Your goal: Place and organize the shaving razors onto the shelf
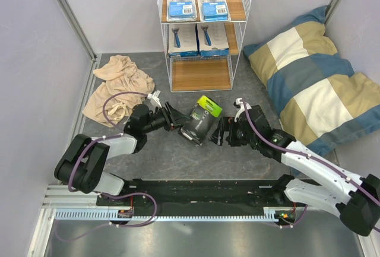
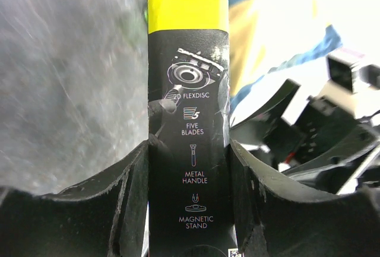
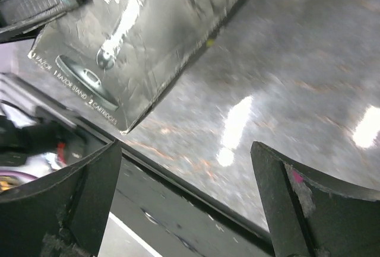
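My left gripper [image 1: 180,120] [image 2: 189,171] is shut on the broad faces of a black-and-green razor box [image 1: 200,121] [image 2: 189,91], held well above the grey floor in front of the shelf [image 1: 200,74]. Its green end points toward the shelf. My right gripper [image 1: 220,131] [image 3: 184,150] stands open just right of the box [image 3: 119,37], with nothing between its fingers. Two white-and-blue blister cards [image 1: 181,3] [image 1: 212,3] lie on the shelf's top board. Two white packs with blue razors [image 1: 182,39] [image 1: 213,39] stand on the middle board. The bottom board is bare.
A crumpled beige cloth [image 1: 117,88] lies left of the shelf. A large blue, white and tan pillow [image 1: 314,79] fills the right side. Pale walls close in both sides, and the black base rail [image 1: 202,189] runs along the near edge.
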You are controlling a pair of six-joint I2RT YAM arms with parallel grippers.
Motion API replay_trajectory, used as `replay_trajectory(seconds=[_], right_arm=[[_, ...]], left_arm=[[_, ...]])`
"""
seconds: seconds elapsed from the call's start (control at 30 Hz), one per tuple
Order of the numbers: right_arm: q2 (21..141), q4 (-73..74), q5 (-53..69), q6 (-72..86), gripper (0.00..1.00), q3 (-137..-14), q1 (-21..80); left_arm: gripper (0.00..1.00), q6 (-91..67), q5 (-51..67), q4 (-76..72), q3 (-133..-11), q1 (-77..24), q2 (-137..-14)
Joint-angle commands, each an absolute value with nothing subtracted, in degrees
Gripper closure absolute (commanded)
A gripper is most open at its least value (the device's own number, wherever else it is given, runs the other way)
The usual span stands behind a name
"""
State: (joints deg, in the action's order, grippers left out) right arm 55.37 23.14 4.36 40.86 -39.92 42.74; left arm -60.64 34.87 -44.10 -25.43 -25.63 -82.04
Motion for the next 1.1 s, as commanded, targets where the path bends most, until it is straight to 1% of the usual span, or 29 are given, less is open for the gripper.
replay_trajectory(seconds=[0.0, 0.07, 0.1, 0.17, 0.2, 0.3, 0.37, 0.5, 0.63, 0.73, 0.9, 1.07], right_arm=[[58.4, 5.3, 12.0, 43.7, 0.02, -38.5, 41.0], [60.8, -2.4, 17.6, 48.1, 0.02, -36.1, 40.3], [61.9, -9.3, 19.2, 49.5, 0.02, -35.6, 40.2], [64.8, -14.6, 22.0, 52.8, 0.02, -35.0, 40.1], [65.6, -20.7, 22.8, 53.7, 0.02, -34.6, 40.2], [69.0, -28.0, 22.2, 57.0, 0.02, -33.7, 40.2], [71.7, -29.2, 22.0, 58.3, 0.02, -34.2, 40.1], [75.8, -37.2, 23.1, 61.9, 0.02, -33.5, 40.2], [79.3, -41.2, 23.2, 63.6, 0.02, -33.2, 40.1], [80.9, -42.1, 22.9, 64.9, 0.02, -33.0, 40.3], [80.0, -38.9, 21.0, 65.5, 0.02, -31.5, 40.3], [79.7, -39.1, 20.7, 67.0, 0.02, -30.0, 40.3]], left_arm=[[0.98, -67.8, 40.0, -58.7, -24.5, -21.3, -79.3], [0.98, -69.8, 40.1, -61.0, -23.2, -19.0, -78.8], [0.98, -70.6, 40.2, -63.4, -22.8, -18.2, -78.7], [0.98, -73.2, 39.8, -66.5, -20.9, -16.0, -78.6], [0.98, -74.1, 39.6, -69.6, -20.6, -15.3, -78.7], [0.98, -77.5, 40.3, -75.3, -19.7, -13.1, -80.4], [0.98, -80.6, 40.8, -79.6, -19.2, -12.1, -82.8], [0.98, -84.9, 41.0, -88.0, -19.2, -11.5, -87.4], [0.98, -88.3, 41.6, -95.3, -19.7, -11.6, -91.6], [0.98, -88.0, 41.0, -95.3, -19.7, -11.6, -91.2], [0.98, -87.5, 39.9, -95.1, -19.9, -11.5, -89.7], [0.98, -87.4, 39.1, -95.0, -20.5, -11.5, -89.7]])
